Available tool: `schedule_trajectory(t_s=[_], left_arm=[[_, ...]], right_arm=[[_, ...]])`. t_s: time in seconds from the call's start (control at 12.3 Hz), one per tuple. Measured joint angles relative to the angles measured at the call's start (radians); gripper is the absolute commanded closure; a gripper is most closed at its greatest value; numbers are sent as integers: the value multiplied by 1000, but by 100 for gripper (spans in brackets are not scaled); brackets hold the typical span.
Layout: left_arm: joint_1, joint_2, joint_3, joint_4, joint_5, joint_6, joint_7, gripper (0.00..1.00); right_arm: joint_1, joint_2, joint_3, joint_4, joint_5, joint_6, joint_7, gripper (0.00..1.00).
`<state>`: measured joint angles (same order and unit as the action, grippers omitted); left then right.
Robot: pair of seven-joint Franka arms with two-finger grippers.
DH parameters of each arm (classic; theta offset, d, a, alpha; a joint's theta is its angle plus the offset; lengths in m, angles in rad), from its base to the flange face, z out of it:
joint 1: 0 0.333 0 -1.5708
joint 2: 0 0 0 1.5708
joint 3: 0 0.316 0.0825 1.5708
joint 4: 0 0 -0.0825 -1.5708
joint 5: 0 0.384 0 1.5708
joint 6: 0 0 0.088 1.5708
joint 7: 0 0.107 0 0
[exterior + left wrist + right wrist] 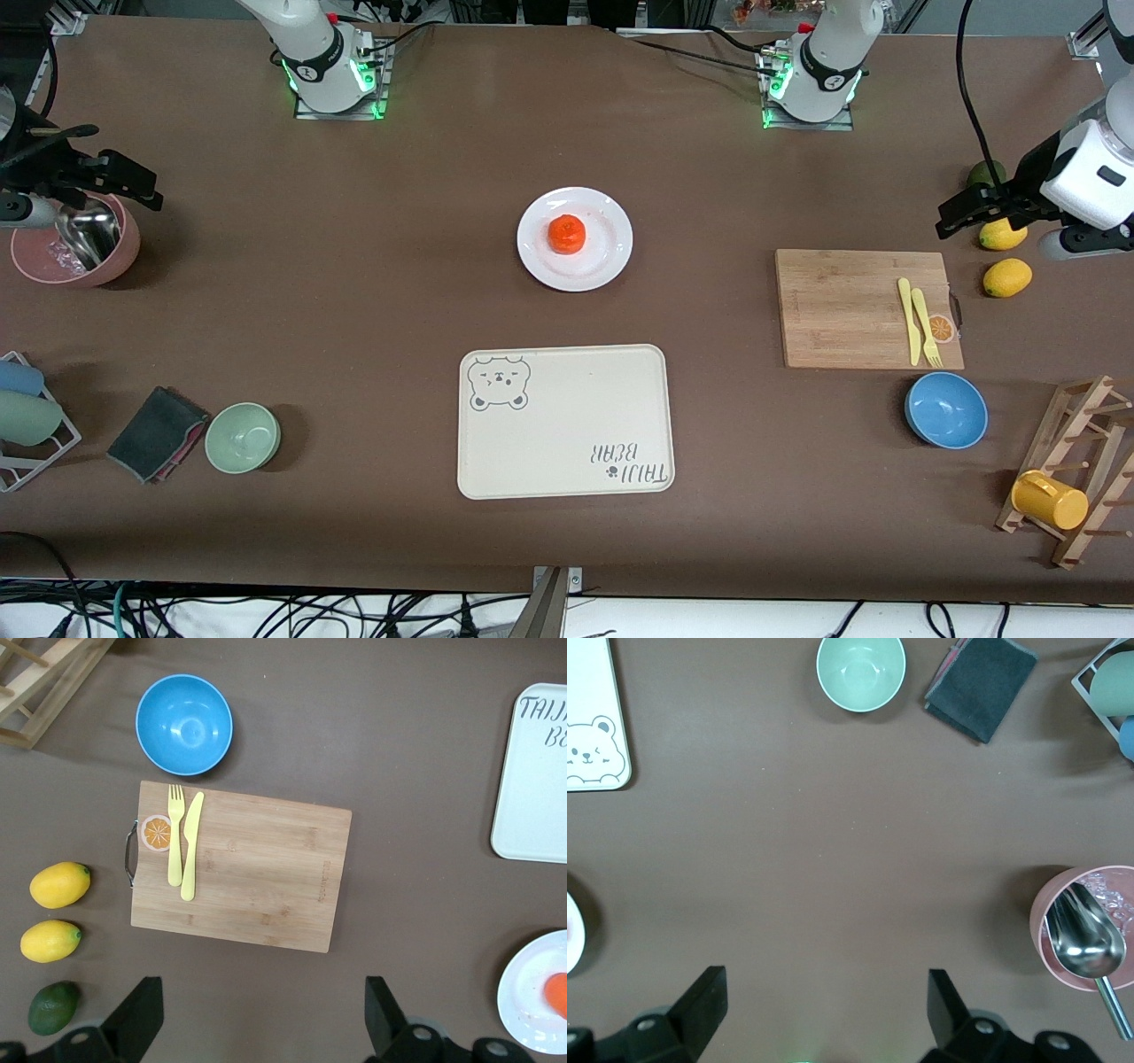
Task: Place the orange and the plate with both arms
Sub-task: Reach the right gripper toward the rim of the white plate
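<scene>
The orange sits on the white plate in the middle of the table, toward the robots' bases. My left gripper is open and empty, up in the air over the left arm's end of the table beside the lemons. In the left wrist view its gripper is over bare table, with the plate and orange at the frame's edge. My right gripper is open and empty, over the right arm's end near a pink bowl. The right wrist view shows that gripper over bare table and a sliver of the plate.
A cream bear-printed tray lies nearer the front camera than the plate. A cutting board with yellow knife and fork, two lemons, a blue bowl and a mug rack are at the left arm's end. A pink bowl with scoop, a green bowl and a cloth are at the right arm's end.
</scene>
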<state>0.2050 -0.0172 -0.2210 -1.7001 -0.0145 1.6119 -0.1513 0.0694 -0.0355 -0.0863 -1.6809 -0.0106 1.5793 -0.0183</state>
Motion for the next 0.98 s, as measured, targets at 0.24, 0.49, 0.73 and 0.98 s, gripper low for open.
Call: schedule_trajectory(t_s=[0.24,0.49,0.73,0.98], left_arm=[[-81,0,109,-7,0,-12,73,0],[-109,1,152,-10,0,-19,138,0],[-123,3,153,-11,0,-19,142,0],[-125,3,153,-10,0,-17,147,0]], right_arm=[[0,0,0,0,0,0,0,0],[0,0,0,3,2,3,0,0],[0,8,6,16,7,4,-1,0],[2,92,8,15,10,-39,-3,0]])
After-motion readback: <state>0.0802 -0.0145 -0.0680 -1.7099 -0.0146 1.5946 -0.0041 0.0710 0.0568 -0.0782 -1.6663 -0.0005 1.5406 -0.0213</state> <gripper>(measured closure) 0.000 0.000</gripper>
